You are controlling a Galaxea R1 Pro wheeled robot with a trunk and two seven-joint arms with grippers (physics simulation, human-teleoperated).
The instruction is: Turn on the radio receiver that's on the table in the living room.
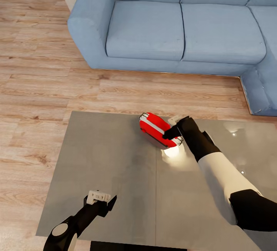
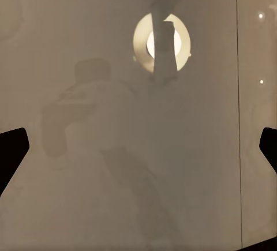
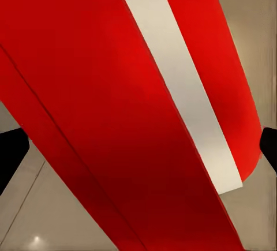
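The red radio receiver (image 1: 152, 126) with its white trim stripe stands tilted near the far edge of the glossy grey table (image 1: 107, 158). My right gripper (image 1: 172, 131) is pressed up against the radio's right side. In the right wrist view the radio (image 3: 115, 101) looms very close, and the gripper (image 3: 138, 153) is open with its dark fingertips (image 3: 11, 154) wide apart on either side. The dial and grille are hidden. My left gripper (image 1: 100, 201) hovers open over the table's near left part (image 2: 115, 176), holding nothing.
A blue L-shaped sofa (image 1: 173, 24) stands beyond the table, across a strip of pale wood-plank floor (image 1: 38, 89). A bright lamp reflection (image 1: 172, 151) glows on the tabletop just below the radio and shows in the left wrist view (image 2: 161, 42).
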